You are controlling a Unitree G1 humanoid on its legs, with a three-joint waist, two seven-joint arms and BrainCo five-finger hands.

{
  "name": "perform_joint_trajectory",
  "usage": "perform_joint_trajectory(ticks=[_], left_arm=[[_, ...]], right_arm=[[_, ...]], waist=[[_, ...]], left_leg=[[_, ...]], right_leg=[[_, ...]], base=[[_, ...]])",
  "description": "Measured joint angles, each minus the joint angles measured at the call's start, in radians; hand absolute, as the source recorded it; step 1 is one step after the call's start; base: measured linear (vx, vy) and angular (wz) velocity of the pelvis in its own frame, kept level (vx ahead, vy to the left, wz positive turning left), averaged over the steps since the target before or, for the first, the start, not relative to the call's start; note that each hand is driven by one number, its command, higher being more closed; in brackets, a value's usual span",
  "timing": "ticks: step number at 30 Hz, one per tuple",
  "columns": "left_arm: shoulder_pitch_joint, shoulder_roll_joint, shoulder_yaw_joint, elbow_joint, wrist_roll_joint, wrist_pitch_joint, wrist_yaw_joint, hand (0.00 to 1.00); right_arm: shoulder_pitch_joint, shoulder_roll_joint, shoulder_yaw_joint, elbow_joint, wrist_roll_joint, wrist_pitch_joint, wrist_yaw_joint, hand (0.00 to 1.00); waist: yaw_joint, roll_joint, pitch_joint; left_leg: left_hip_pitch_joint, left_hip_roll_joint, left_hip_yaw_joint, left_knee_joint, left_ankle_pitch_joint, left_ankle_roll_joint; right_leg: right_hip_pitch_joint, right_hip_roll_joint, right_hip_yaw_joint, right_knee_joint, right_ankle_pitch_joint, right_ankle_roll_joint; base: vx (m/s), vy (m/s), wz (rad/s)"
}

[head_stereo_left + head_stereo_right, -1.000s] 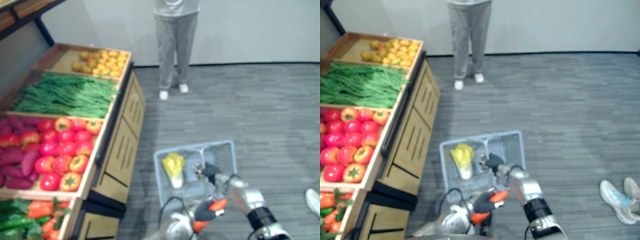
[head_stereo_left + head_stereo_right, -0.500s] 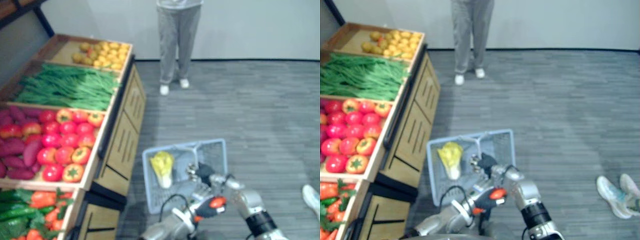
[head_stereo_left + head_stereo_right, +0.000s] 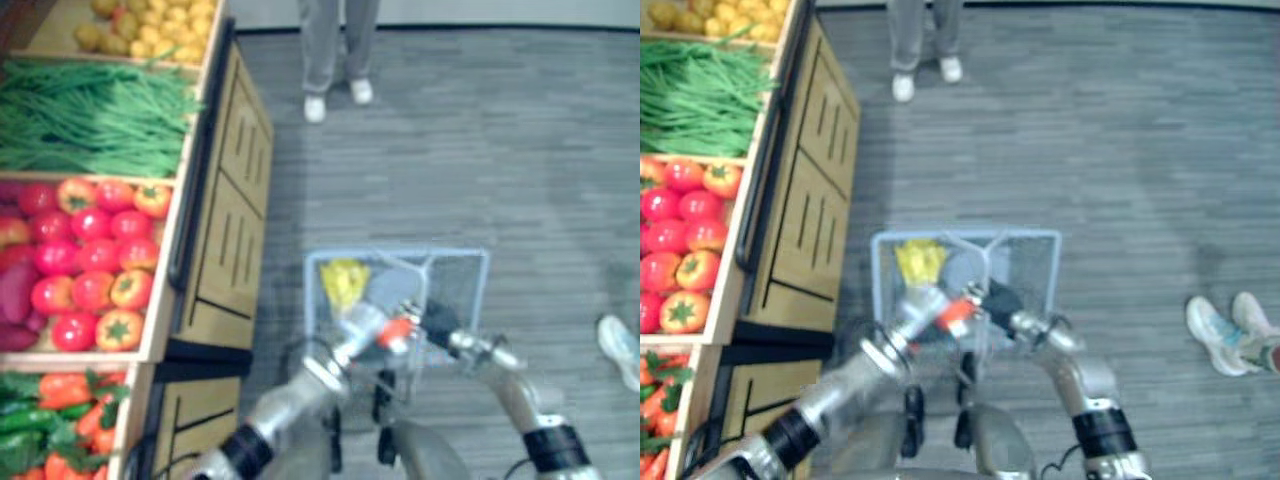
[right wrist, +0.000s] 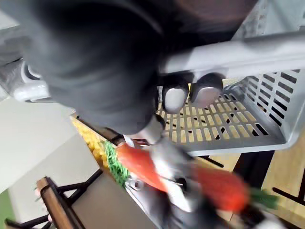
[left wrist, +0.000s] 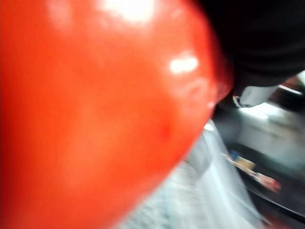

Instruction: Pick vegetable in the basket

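Gripping one vegetable [image 3: 396, 331]; one basket [image 3: 455, 253]

Head stereo cams look down, share basket [image 3: 456, 281]; wrist cams v. close, prob. basket-ward.

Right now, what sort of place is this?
Probably a shop's produce section: a wooden stand with bins of tomatoes and green beans, plus a grey shopping basket held by the right hand; the left hand grips an orange-red vegetable.
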Motion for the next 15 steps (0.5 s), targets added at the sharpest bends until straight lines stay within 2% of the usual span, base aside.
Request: perform_joint_trajectory(ticks=[1,2,4,5,9,15], left_arm=[[-0.071,0.005,0.047,0.029,-0.02,0.021,0.021,1.0],[-0.132,0.005,0.056,0.037,-0.026,0.023,0.047,1.0],[-0.182,-0.001,0.044,0.036,-0.026,0.02,0.065,1.0],[-0.22,-0.02,0.035,0.045,-0.026,0.017,0.077,1.0],[-0.264,-0.1,0.01,0.092,-0.036,-0.007,0.08,1.0],[-0.287,-0.113,-0.001,0.09,-0.114,-0.028,0.044,1.0]], right_arm=[[0.019,-0.002,0.004,-0.003,0.0,0.002,0.022,1.0],[0.035,-0.002,0.023,-0.001,0.0,0.017,0.029,1.0],[0.031,0.012,0.038,0.002,0.004,0.027,0.031,1.0],[0.005,0.015,0.072,-0.001,0.003,0.037,0.049,1.0],[0.004,0.04,0.13,0.006,-0.004,0.036,0.078,1.0],[-0.014,0.073,0.173,0.034,-0.003,0.0,0.064,1.0]], waist=[[-0.002,-0.002,0.023],[-0.003,-0.002,0.051],[-0.007,-0.006,0.066],[-0.027,-0.005,0.081],[-0.031,-0.006,0.087],[-0.03,-0.007,0.087]], left_leg=[[-0.008,-0.002,-0.004,-0.001,0.0,0.0],[-0.007,-0.005,-0.008,-0.01,0.002,0.0],[-0.015,-0.012,-0.007,-0.025,0.01,0.001],[-0.025,-0.023,-0.018,-0.038,0.02,0.002],[-0.023,-0.04,-0.024,-0.051,0.037,-0.003],[-0.042,-0.075,-0.028,-0.067,0.073,-0.003]], right_leg=[[-0.007,-0.002,-0.007,0.0,0.001,-0.001],[-0.008,-0.006,-0.012,0.0,0.002,-0.002],[-0.024,-0.012,-0.013,0.0,0.006,-0.004],[-0.035,-0.023,-0.025,0.0,0.008,-0.004],[-0.036,-0.042,-0.028,0.0,0.01,-0.002],[-0.057,-0.079,-0.028,0.0,0.022,0.013]], base=[[0.04,0.133,0.09],[0.04,0.138,0.1],[0.03,0.159,0.06],[0.04,0.171,0.16],[0.08,0.197,0.11],[0.03,0.141,0.08]])
